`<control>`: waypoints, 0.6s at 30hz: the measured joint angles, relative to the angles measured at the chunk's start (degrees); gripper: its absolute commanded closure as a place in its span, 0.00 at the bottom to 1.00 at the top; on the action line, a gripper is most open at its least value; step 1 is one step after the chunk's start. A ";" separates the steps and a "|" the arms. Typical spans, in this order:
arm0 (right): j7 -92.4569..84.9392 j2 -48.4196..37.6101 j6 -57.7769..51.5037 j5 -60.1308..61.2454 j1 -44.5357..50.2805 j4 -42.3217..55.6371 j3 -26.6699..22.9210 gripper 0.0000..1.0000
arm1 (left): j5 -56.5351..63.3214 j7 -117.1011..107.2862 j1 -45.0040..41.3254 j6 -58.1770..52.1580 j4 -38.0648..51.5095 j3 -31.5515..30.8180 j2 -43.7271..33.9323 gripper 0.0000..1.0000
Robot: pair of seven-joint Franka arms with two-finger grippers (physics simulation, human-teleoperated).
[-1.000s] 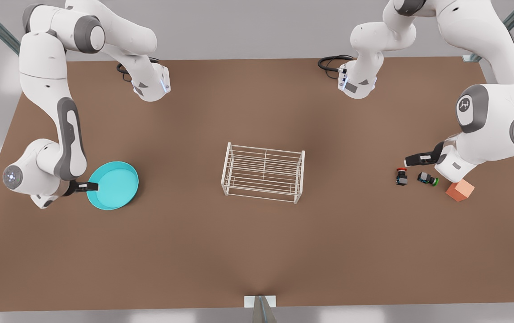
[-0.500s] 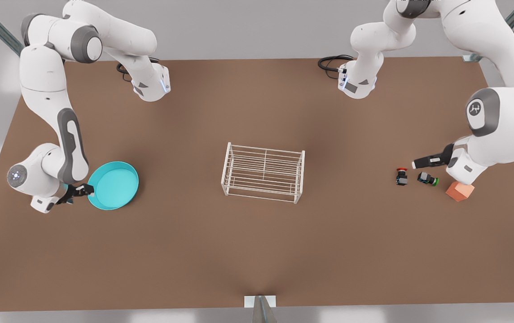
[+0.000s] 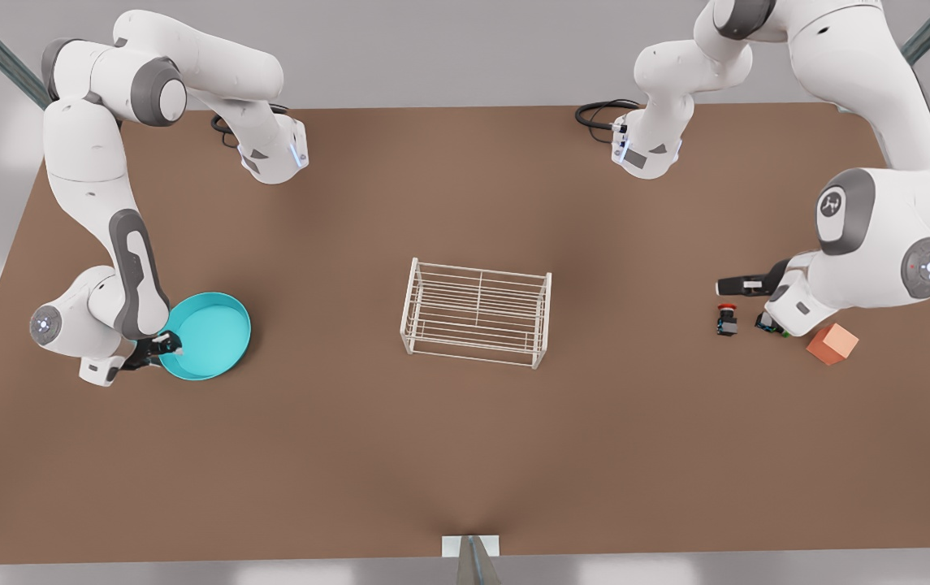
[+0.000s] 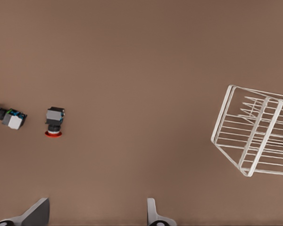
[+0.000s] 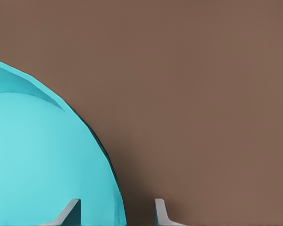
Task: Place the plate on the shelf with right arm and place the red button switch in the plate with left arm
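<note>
Both grippers have shifted: right gripper (image 3: pixel 166 348) onto the round turquoise plate's (image 3: pixel 209 333) rim, left gripper (image 3: pixel 726 286) above the tiny red button switch (image 3: pixel 726 319).
Right fingers (image 5: pixel 70 212) straddle the rim, spread; left fingers (image 4: pixel 153 214) spread wide, holding nothing.

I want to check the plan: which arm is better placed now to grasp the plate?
The right arm. Its right gripper is open astride the plate rim. The left gripper is open far across the table, near the red button switch.
</note>
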 measured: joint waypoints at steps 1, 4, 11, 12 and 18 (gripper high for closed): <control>-0.45 0.01 -0.27 0.04 0.00 0.01 0.00 0.45 | 0.02 0.03 0.05 -0.17 0.11 -0.02 0.13 0.00; -1.69 0.01 -0.88 0.10 0.00 0.09 0.01 0.60 | 0.08 0.12 0.30 -0.52 0.41 -0.04 0.28 0.00; -4.37 -0.02 -1.68 0.29 0.00 0.28 -0.01 0.73 | 0.13 0.23 0.45 -0.81 0.46 0.12 0.29 0.00; -4.71 -0.22 -2.00 0.31 0.00 0.37 -0.05 0.74 | 0.14 0.22 0.43 -0.80 0.46 0.13 0.30 0.00; -6.78 -0.89 -4.01 0.47 0.00 1.09 -0.14 0.81 | 0.16 0.19 0.27 -0.35 0.38 0.13 0.47 0.00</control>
